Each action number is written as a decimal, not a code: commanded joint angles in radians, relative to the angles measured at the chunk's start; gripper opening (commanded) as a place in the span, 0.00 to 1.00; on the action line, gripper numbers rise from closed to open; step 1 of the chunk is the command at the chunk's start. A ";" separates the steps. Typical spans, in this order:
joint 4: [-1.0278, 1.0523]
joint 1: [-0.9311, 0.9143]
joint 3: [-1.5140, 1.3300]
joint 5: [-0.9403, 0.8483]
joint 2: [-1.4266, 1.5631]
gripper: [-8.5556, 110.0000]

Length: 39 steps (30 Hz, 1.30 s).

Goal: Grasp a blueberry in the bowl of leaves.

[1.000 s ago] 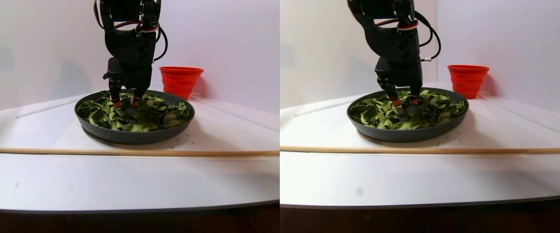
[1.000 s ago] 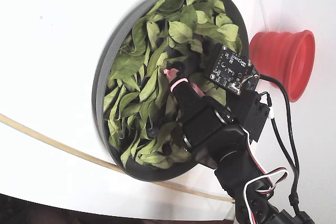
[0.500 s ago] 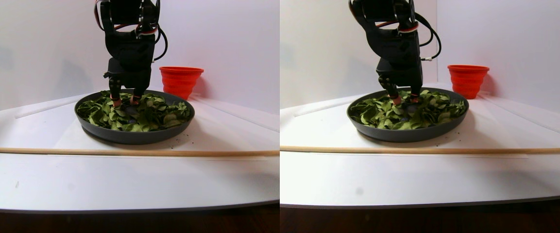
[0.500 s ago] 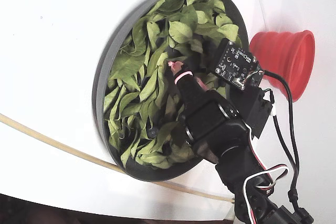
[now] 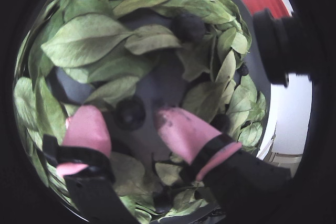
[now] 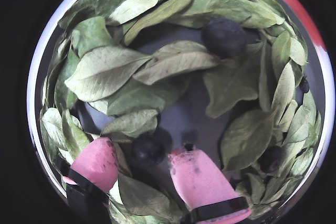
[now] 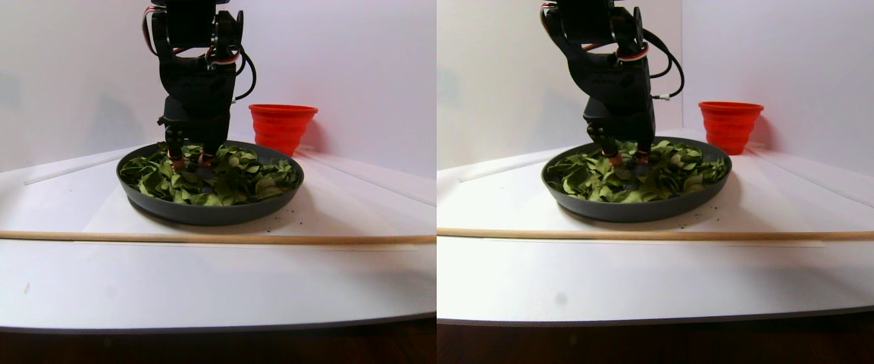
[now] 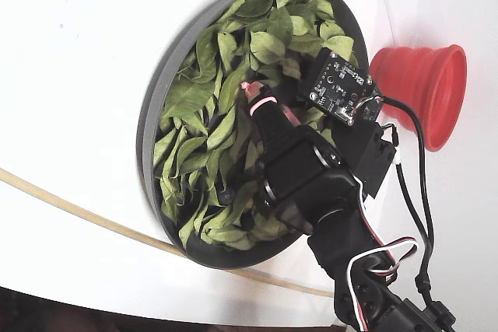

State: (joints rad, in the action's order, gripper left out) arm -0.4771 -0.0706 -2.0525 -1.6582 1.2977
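The arm stands upright over the bowl [image 7: 209, 212] and points down at a slant, so that the gripper [image 5: 128, 124] reaches in among the leaves [image 5: 89, 40]. In the fixed view the arm enters from 5 o'clock, and its pink-tipped end lies over the middle of the bowl.

The gripper's two pink fingers [image 6: 199, 179] are spread apart, one on either side of a blueberry [image 6: 147, 149]. In both wrist views that berry sits on the bare grey floor of the bowl between the fingertips, at about 7 or 8 o'clock from the middle of the picture. It lies closer to the right-hand finger in one wrist view; whether either finger touches it cannot be told. The fingertips are down at leaf level, with leaves lapping against the left one.

A second blueberry [image 6: 224, 36] rests at 1 o'clock in the same view, half tucked under leaves near the rim. The leaves form a loose ring around the cleared middle of the bowl.

A red cup [image 7: 282, 125] stands on the white table [image 7: 179, 280] just behind the bowl in the stereo pair view. A thin wooden stick [image 7: 179, 237] lies across the table in front of the bowl.
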 commanded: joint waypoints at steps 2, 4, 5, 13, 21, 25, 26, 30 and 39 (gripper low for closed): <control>-0.026 -0.005 0.051 0.005 0.014 0.23; -0.031 -0.005 0.052 0.005 0.011 0.22; -0.032 -0.005 0.052 0.005 0.009 0.22; -0.061 -0.009 0.067 -0.006 -0.023 0.20; -0.067 -0.011 0.075 -0.008 -0.032 0.19; -0.072 -0.012 0.080 -0.008 -0.046 0.17; -0.075 -0.012 0.081 -0.009 -0.049 0.17; -0.077 -0.014 0.092 -0.012 -0.060 0.16; -0.077 -0.014 0.124 -0.011 -0.080 0.16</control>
State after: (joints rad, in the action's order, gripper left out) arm -0.5415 -0.0736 -1.9604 -1.6628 1.1996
